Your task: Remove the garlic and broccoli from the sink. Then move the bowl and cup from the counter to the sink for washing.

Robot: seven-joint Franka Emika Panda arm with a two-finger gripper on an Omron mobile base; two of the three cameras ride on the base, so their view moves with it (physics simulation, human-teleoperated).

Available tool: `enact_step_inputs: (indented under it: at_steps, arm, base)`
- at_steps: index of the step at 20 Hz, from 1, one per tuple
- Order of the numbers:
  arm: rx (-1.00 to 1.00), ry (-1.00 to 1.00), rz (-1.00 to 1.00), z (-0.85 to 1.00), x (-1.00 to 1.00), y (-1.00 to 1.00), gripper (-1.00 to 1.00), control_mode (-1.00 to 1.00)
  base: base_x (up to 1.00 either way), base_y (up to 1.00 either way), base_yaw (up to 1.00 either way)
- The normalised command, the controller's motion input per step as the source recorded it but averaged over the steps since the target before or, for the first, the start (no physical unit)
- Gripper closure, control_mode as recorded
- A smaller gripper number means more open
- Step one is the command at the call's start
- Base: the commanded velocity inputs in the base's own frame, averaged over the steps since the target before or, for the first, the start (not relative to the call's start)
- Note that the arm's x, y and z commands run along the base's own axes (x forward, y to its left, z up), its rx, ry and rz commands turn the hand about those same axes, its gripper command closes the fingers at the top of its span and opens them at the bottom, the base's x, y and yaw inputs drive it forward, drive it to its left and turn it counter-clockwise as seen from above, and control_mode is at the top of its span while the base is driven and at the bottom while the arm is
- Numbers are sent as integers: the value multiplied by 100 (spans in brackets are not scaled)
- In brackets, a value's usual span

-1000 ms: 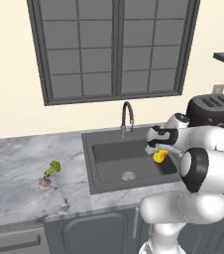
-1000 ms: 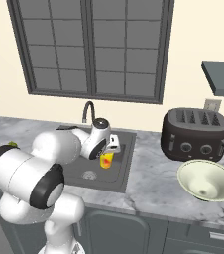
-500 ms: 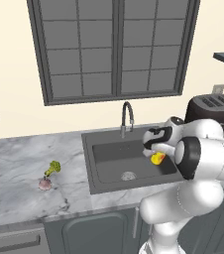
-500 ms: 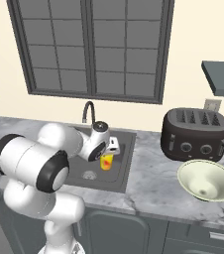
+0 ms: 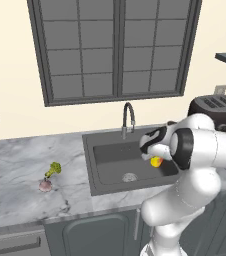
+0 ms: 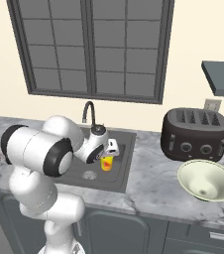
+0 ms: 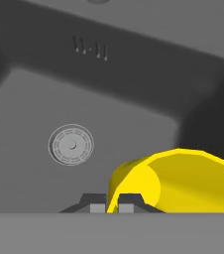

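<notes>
On the left of the marble counter (image 5: 15, 175), the broccoli (image 5: 53, 169) and garlic (image 5: 45, 185) lie touching each other. The dark sink (image 5: 101, 172) shows a round drain disc (image 5: 129, 177) on its floor. Above the basin, the gripper (image 5: 155, 156) is clamped on the rim of the yellow cup (image 5: 156, 161). Far right, the cream-green bowl (image 6: 205, 180) sits empty beside a toaster (image 6: 195, 134).

Black four-slot toaster (image 6: 196, 134) sitting below the dark-framed window (image 6: 89, 47), off to its right; wall outlet (image 6: 211, 105) showing just behind the toaster.
</notes>
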Motion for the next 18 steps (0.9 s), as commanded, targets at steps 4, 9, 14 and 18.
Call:
enact_step_inputs:
  at_steps: [4, 9, 14, 18]
  arm:
    - [-3, 0, 0, -21, 14, 0, 100, -100]
    - [-2, -1, 0, -18, 10, 0, 100, -100]
    - [-1, -1, 0, -17, 14, 0, 100, -100]
    - [0, 0, 0, -17, 14, 0, 100, -100]
  base:
    - [0, 0, 0]
    - [0, 0, 0]
    - [0, 0, 0]
    - [0, 0, 0]
